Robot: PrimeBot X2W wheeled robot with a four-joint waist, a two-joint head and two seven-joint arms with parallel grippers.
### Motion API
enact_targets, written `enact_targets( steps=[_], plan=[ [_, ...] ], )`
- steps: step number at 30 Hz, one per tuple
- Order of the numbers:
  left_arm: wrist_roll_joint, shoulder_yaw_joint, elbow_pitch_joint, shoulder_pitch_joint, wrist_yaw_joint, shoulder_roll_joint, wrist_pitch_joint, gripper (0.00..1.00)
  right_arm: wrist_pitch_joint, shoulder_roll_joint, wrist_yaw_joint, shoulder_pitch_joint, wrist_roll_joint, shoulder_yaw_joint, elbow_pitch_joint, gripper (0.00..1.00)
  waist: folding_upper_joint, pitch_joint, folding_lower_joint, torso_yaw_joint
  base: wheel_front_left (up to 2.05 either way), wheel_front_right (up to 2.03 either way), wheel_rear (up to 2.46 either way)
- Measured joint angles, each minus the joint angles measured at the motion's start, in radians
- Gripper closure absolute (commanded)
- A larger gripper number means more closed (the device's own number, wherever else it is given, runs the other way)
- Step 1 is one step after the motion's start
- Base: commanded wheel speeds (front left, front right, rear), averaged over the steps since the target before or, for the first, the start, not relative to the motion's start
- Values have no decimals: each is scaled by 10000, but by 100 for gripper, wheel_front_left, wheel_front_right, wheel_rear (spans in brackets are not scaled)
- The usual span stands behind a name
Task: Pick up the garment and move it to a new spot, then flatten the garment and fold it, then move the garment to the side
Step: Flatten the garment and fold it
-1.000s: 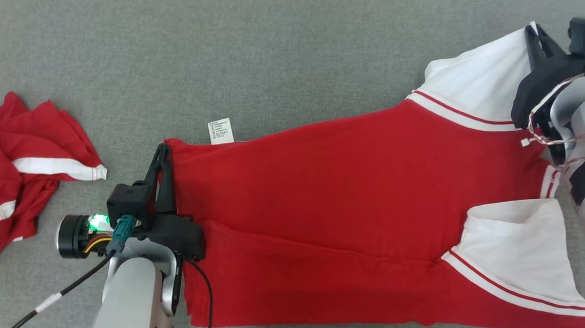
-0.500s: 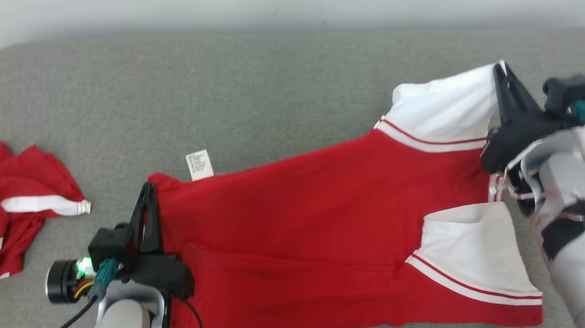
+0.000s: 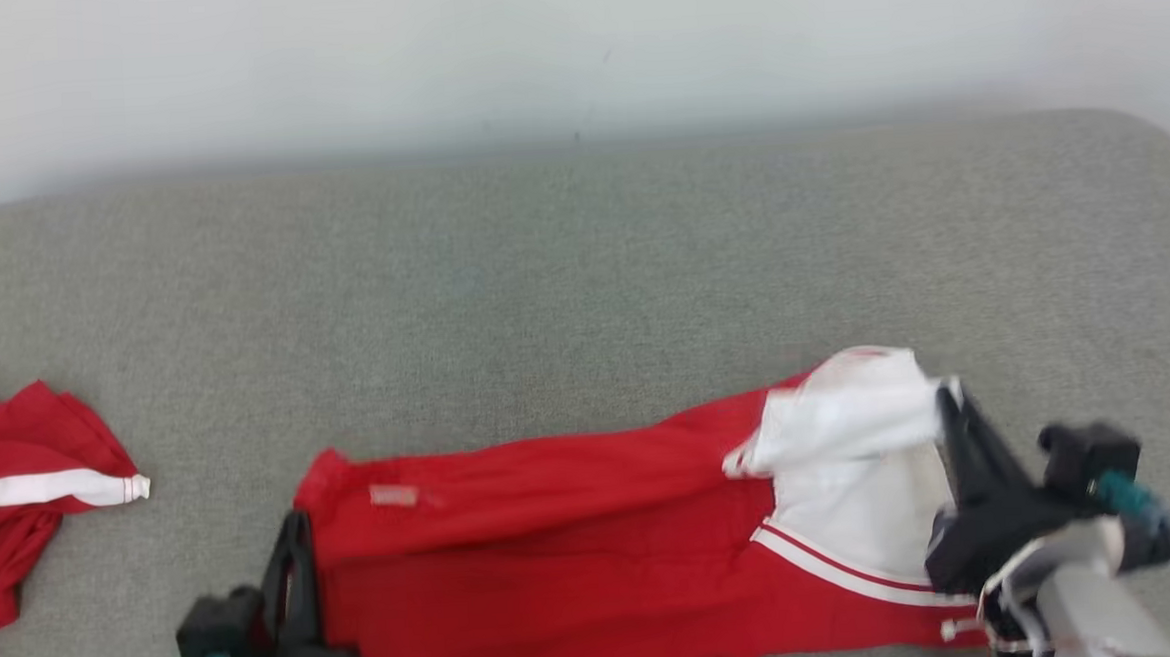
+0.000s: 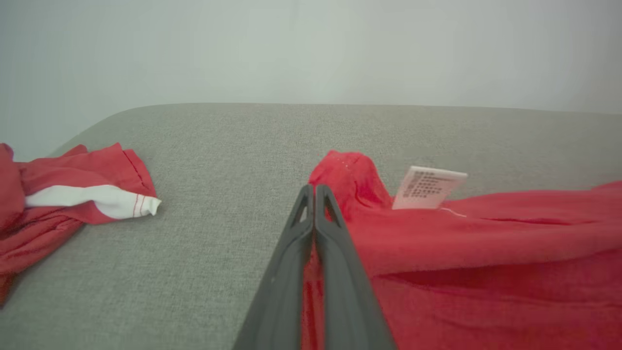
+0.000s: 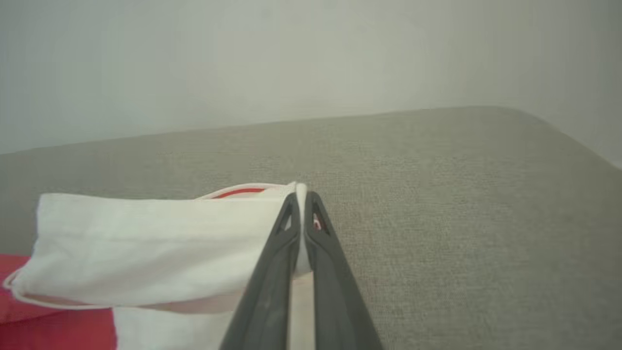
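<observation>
Grey cloth covers the bench (image 3: 582, 269). Nearest, the left gripper (image 3: 297, 529) is clamped on the red hem corner (image 4: 347, 170) of the garment (image 3: 577, 559), the right gripper (image 3: 944, 400) on its white sleeve (image 3: 849, 405). Spread lengthwise along the front edge, it looks mid-fold; finishing and shifting aside remain.

Grey fabric surface (image 3: 582, 269) against a pale wall (image 3: 570, 49).
</observation>
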Motion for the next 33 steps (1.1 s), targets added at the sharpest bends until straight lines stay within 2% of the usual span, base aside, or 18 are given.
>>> enact_targets(
  steps=[7, 16, 33],
  plan=[
    [-249, -336, 19, 1011, 21, -29, 0, 100, 0, 476, 0, 1037, -151, -477, -90, 100, 0, -388, 0, -97, 0, 0, 0],
    [-869, -792, 203, 1543, 399, -36, 0, 100, 2, 922, 0, 1664, -552, -1216, -282, 100, 1, -661, 1, -33, 0, 0, 0],
    [-1043, -823, 38, 1837, 746, -40, 0, 100, 0, 1154, 0, 2111, -930, -1889, -445, 100, 1, -736, 2, -43, 0, 0, 0]
  ],
)
